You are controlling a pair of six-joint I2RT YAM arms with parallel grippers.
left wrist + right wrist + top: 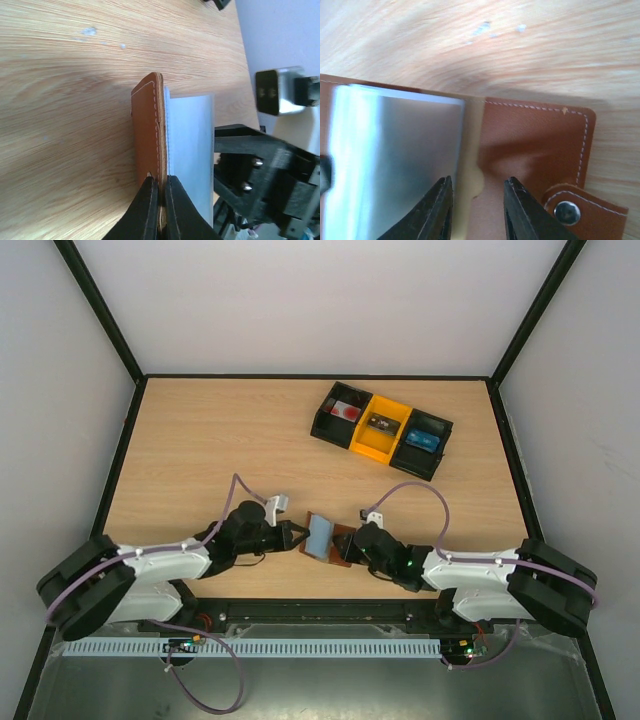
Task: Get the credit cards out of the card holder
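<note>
Now both arms stretch inward, low over the near middle of the desk (220, 440), their wrists facing each other across the card holder (530, 150), which sits opened between them. The left gripper (160, 182) is clamped tight on the holder's upturned brown flap. The right gripper (477, 200) hangs over the fold with its jaws partly apart and nothing visibly held, just beside the pale-blue plastic card (405, 150) sleeves lying against the holder's other half.

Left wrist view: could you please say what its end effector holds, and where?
The left end effector pinches the card holder by its brown flap's edge.
</note>
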